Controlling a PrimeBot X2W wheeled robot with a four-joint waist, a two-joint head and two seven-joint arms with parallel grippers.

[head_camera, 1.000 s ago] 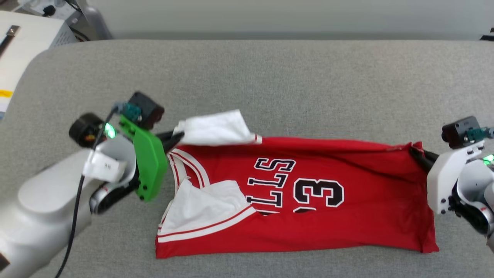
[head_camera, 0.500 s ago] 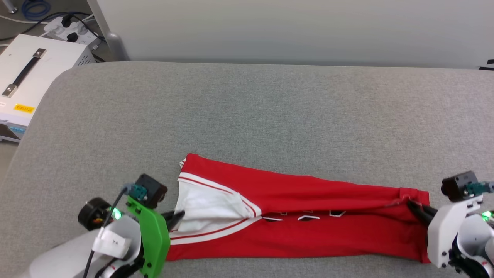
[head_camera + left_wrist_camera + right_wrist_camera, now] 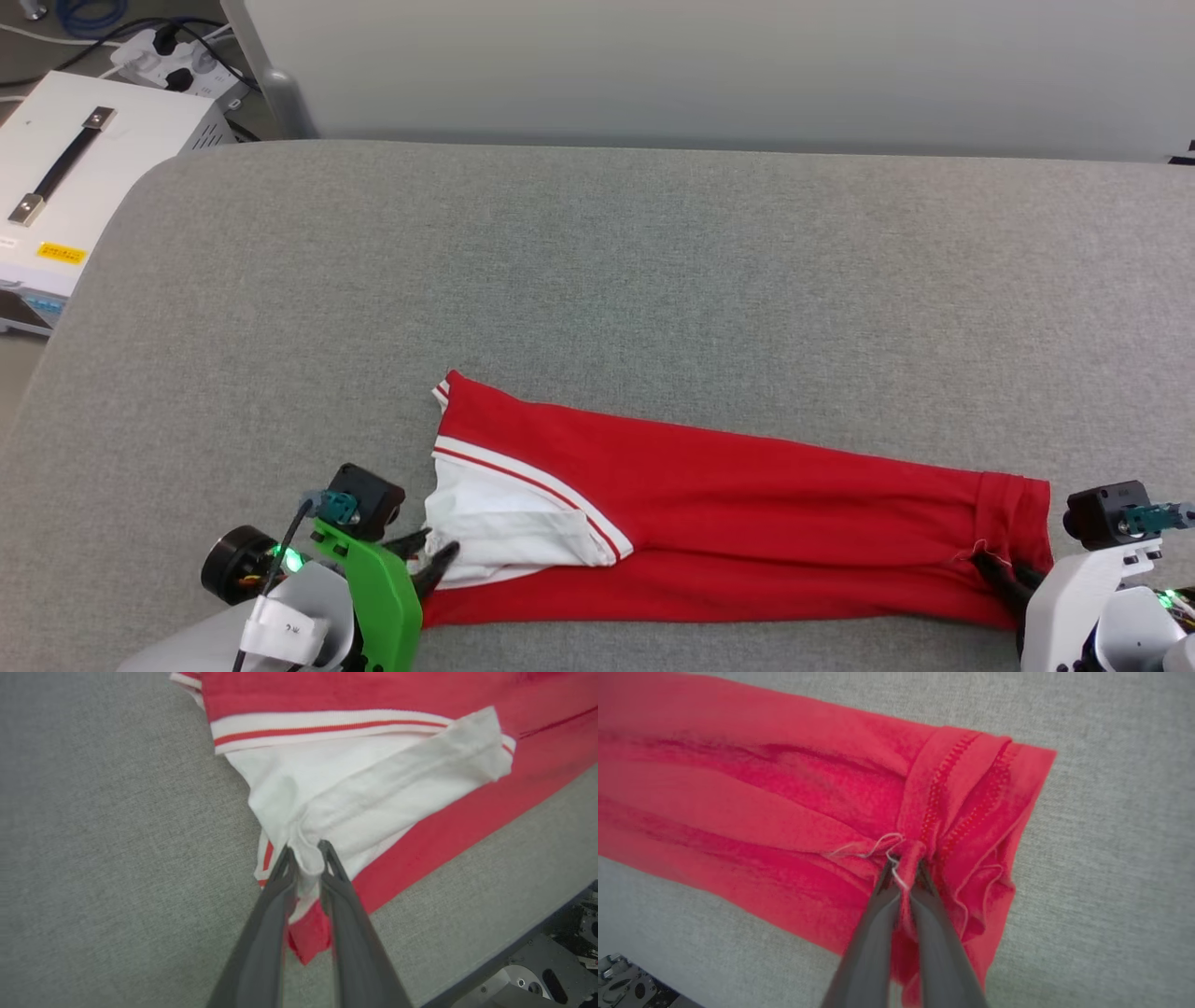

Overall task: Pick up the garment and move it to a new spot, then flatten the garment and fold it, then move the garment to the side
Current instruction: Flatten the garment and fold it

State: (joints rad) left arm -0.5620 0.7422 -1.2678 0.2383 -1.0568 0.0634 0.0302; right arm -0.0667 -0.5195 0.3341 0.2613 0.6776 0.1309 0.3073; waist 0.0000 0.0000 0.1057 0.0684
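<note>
1. Fingers (image 3: 266, 914) of left gripper (image 3: 306, 851): narrow, tips pinching a pucker of white sleeve, as the left wrist view shows. The head view gives two dark tips beside a green wrist plate (image 3: 378, 597).
2. Right gripper (image 3: 903, 863): fingers closed on a fold of red hem, with a loose white thread at the tips. The right wrist view is slightly blurred.
3. Garment (image 3: 747, 504): folded into a long red band, flat on grey padded surface (image 3: 597, 280) near its front edge, held between both grippers. White sleeve with striped trim at robot's left end.
4. Cut off: both forearms at the head view's bottom edge. Inner layers of the fold are hidden.
5. Surroundings: white box with black handle (image 3: 84, 177) and power strip (image 3: 168, 56), off the surface at far left.
</note>
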